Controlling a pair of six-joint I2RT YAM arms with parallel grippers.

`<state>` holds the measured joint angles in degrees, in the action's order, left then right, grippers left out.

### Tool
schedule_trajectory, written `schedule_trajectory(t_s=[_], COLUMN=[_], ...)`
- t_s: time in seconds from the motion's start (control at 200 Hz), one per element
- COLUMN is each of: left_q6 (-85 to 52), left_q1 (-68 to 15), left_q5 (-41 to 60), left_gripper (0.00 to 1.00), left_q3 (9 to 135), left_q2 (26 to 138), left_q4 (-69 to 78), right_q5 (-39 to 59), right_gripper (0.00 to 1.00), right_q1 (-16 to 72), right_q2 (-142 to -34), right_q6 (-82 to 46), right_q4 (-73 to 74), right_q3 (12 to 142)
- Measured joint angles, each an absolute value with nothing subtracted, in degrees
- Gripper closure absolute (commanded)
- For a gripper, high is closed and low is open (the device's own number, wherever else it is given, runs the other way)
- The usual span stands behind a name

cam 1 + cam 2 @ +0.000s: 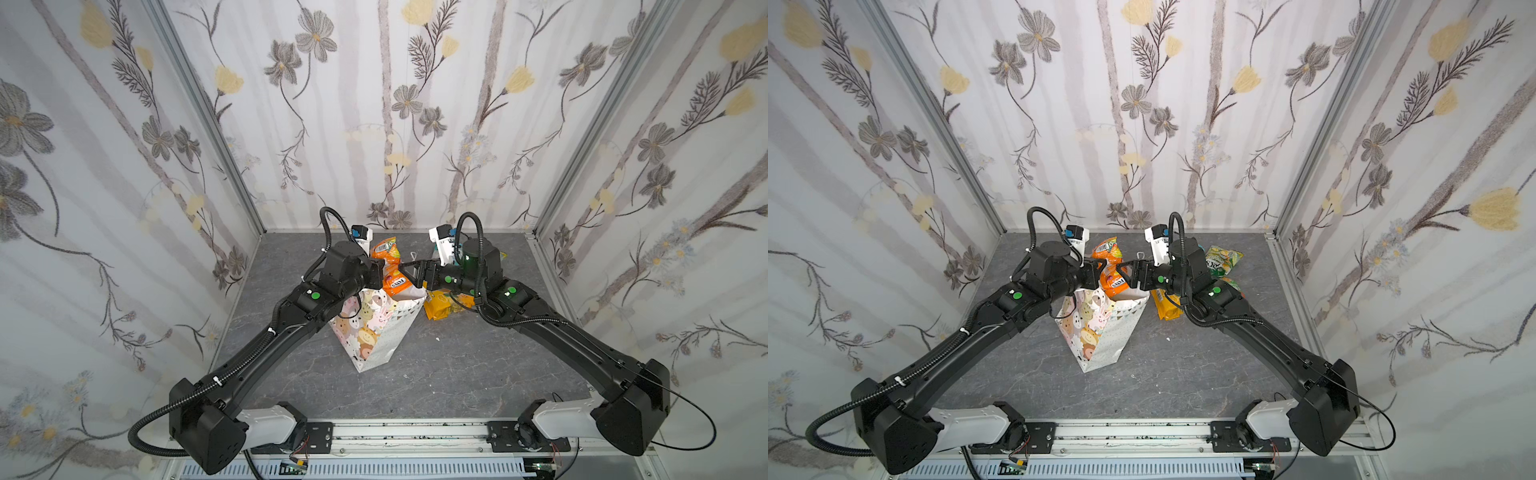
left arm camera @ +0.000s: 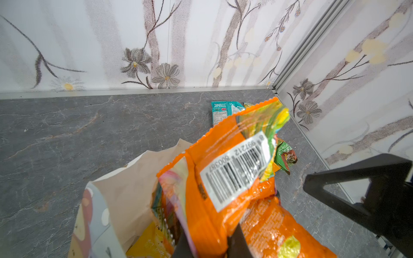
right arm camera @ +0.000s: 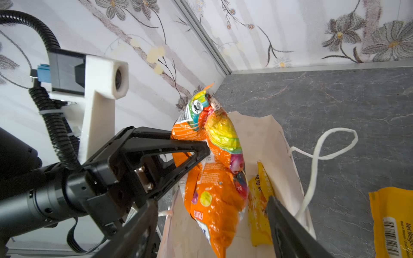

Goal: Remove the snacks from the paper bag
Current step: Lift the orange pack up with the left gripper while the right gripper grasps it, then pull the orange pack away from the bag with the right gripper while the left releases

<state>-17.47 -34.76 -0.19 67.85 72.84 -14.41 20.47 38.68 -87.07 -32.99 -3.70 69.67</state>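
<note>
The white paper bag (image 1: 374, 332) (image 1: 1096, 336) with cartoon animal faces stands upright in the middle of the table. My left gripper (image 1: 379, 270) (image 2: 211, 243) is shut on an orange snack packet (image 1: 390, 266) (image 2: 223, 178) (image 3: 214, 178) and holds it above the bag's mouth, its lower end still inside. My right gripper (image 1: 409, 271) (image 3: 212, 225) is open, one finger on each side of that packet and clear of it. A yellow packet (image 3: 259, 201) (image 2: 152, 243) lies inside the bag.
To the right of the bag lie a large orange-yellow packet (image 1: 438, 307) (image 3: 393, 223), a green packet (image 1: 1223, 259) (image 2: 285, 154) and a teal packet (image 2: 223, 111), near the back right corner. The bag's cord handle (image 3: 324, 145) hangs over its far side. Floral walls enclose three sides.
</note>
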Motion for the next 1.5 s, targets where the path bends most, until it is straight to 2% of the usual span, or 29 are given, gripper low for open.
schedule_trajectory(t_s=[0.34,0.475,0.52,0.674,0.814,0.904,0.984,1.279,1.499], left_q6=[-20.9,-22.3,-22.7,-23.7,-24.2,-24.3,-24.2,-23.5,-22.7], left_q1=[-32.4,-31.3,-31.0,-29.9,-28.9,-28.1,-27.6,-26.5,-26.5], left_q5=[0.3,1.6,1.7,2.6,2.9,3.0,2.7,2.9,3.4], left_gripper=[1.00,1.00,1.00,1.00,1.00,0.89,0.82,0.65,0.46], left_q3=[61.7,60.3,59.7,57.9,56.4,55.9,55.3,55.0,57.1], left_q2=[67.1,65.5,65.0,62.7,60.4,59.1,57.6,54.2,52.9], left_q4=[-12.8,-12.2,-12.2,-12.2,-12.2,-12.5,-12.8,-17.2,-19.7], right_q5=[25.7,27.2,27.5,27.7,27.6,27.0,26.7,24.7,22.5], right_gripper=[0.29,0.33,0.38,0.66,0.75,0.85,0.88,0.90,0.92], right_q1=[41.0,41.8,42.1,43.1,44.3,45.2,45.9,47.7,49.2], right_q2=[-93.2,-95.3,-96.0,-97.7,-98.8,-99.7,-100.3,-101.6,-101.4], right_q6=[-33.6,-34.0,-34.1,-34.6,-35.1,-35.1,-35.1,-35.1,-35.1], right_q4=[-2.7,-2.9,-2.8,-2.9,-3.0,-3.3,-3.8,-5.6,-6.3], right_q3=[72.2,73.3,73.9,75.0,76.8,78.2,79.5,82.4,84.0])
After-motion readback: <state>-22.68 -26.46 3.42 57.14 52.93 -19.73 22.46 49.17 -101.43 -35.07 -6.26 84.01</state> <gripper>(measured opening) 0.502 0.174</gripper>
